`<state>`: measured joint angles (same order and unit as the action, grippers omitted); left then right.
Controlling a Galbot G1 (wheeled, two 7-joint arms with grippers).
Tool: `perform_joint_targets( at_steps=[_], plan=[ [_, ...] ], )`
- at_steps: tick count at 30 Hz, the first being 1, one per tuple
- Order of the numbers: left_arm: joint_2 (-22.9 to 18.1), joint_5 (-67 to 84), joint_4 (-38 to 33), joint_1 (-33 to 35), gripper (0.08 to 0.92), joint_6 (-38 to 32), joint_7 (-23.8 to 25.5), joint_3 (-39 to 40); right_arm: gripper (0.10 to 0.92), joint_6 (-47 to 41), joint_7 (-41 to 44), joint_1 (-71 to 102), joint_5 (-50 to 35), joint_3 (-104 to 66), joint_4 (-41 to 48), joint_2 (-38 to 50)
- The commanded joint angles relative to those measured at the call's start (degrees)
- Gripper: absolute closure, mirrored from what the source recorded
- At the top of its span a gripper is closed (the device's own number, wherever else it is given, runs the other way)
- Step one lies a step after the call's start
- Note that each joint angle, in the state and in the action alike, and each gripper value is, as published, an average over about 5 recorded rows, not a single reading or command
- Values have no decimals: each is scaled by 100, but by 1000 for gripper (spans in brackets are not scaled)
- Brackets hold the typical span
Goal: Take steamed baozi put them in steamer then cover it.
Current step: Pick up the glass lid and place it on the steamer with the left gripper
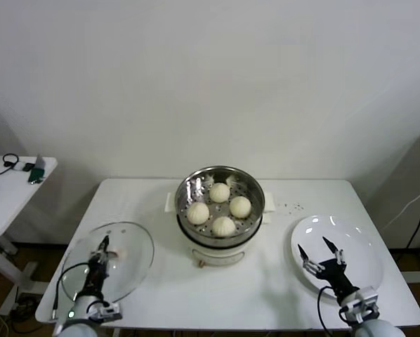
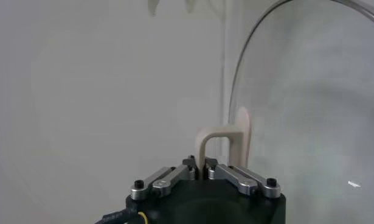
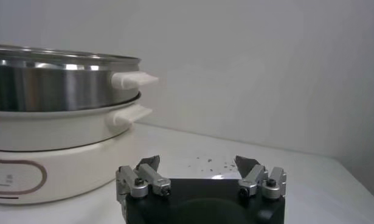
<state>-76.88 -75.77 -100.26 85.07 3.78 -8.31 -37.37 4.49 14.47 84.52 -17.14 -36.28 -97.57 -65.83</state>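
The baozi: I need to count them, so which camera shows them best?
The head view. It looks down into the open steamer, where all four baozi lie on the perforated floor. The right wrist view shows only the steamer's outer wall, hiding them. The left wrist view shows the cover instead.

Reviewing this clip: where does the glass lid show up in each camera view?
Head view: cover lies on the table, front left, left gripper shut on its handle.
Left wrist view: cover fills the right side, handle at the fingertips.
Right wrist view: not in it.
Shared landmark: steamer.
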Motion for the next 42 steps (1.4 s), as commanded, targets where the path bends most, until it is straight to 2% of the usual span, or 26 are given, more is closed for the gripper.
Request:
perform_joint_targets(
  at_steps=[1,6,10,16,21,25,30,36,42],
  plan=[
    [826,14,-1858,442,849,1636,198,107,203,-61,-17,-200,-81,59,105,203],
    [1390,361,-2297,307,849,2185,593,349,203,-59,-15,-503,-121,146,276,377],
    [1894,679,-2486,-117,849,2567,804,723,203,-69,-21,-779,-118,252,430,504],
    [2773,1246,-2392,-1320,849,3330,1090,1890,203,-124,-41,-1085,-71,443,567,511],
    [2918,1427,-2211,-2553,849,3897,1555,3161,203,-142,-43,-1168,-3,456,633,438],
    [2723,1264,-2095,-3512,849,4122,1995,4041,203,-135,-41,-1180,46,424,679,395],
    [2103,705,-1782,-4164,849,4122,2462,4677,203,-122,-29,-1182,89,363,719,325],
    [1211,125,-1313,-4371,849,4122,2830,5109,203,-98,-14,-1154,119,269,748,304],
    [445,-234,-837,-4350,849,4122,2902,5251,203,-58,5,-1101,129,159,767,298]
  ],
)
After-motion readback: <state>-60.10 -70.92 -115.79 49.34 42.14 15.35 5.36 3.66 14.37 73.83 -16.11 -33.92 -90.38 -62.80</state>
